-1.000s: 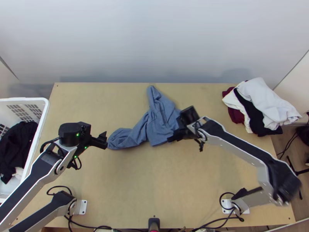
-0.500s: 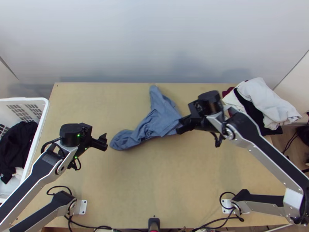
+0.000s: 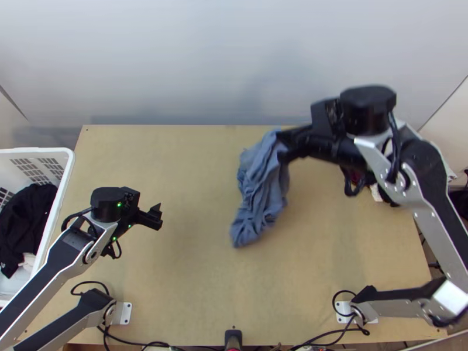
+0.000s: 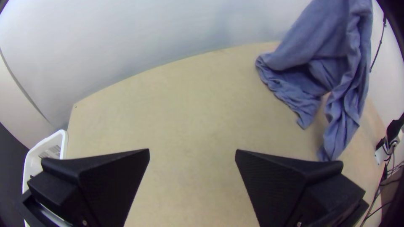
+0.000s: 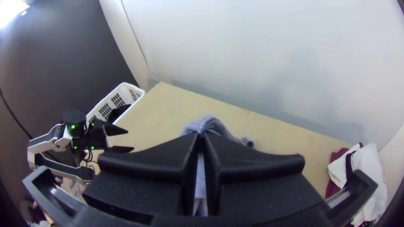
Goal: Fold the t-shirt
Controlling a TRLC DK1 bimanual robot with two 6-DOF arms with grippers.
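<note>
A smooth white wall [image 3: 175, 58] stands at the pale wooden desk's [image 3: 187, 269] twelve o'clock; a dark grey wall [image 5: 63, 54] rises toward nine o'clock, near a bright light [image 5: 10, 9].

The right hand [image 3: 283, 144] has been raised and drawn farther from the left hand [image 3: 156, 216]. With it, the blue t-shirt [image 3: 262, 187], earlier laid crumpled and bent, has been pulled up and is now hung in loose folds beneath the right hand. The end once just beside the left hand has been carried well away from it; whether it has been lifted fully off the worktop [image 3: 175, 281] cannot quite be told.
</note>
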